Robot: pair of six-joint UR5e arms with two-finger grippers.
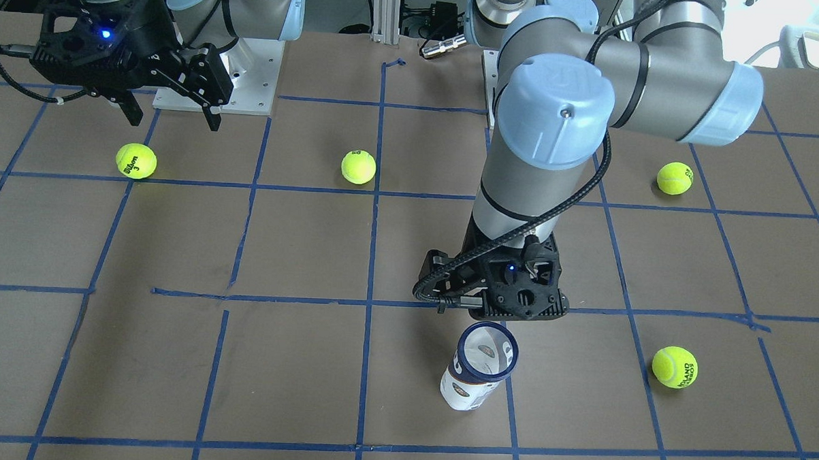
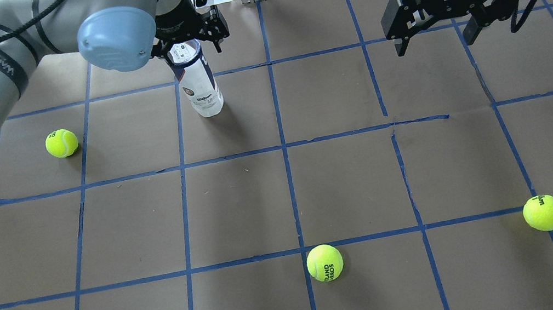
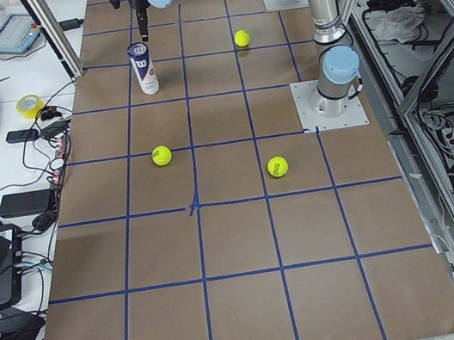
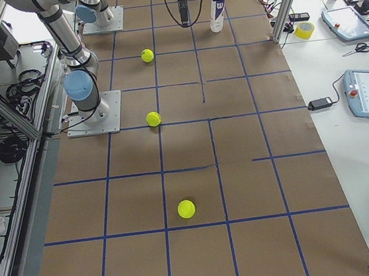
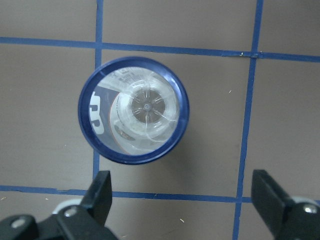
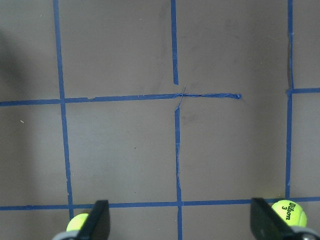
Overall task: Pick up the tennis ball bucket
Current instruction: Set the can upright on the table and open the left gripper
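The tennis ball bucket (image 1: 478, 372) stands upright on the table, a slim white and navy can with a navy rim. It also shows in the overhead view (image 2: 198, 81). In the left wrist view I look down into its open top (image 5: 133, 110). My left gripper (image 5: 182, 185) is open and empty. It hovers close to the can's top, and the can lies just outside the gap between the fingers (image 5: 100, 192). My right gripper (image 1: 171, 116) is open and empty, far from the can, above a bare part of the table.
Several yellow-green tennis balls lie scattered on the table: (image 1: 136, 160), (image 1: 358, 167), (image 1: 675, 178), and one (image 1: 674, 366) near the can. The brown table (image 2: 347, 182) has a blue tape grid. Two balls (image 6: 288, 212) show beside the right fingers.
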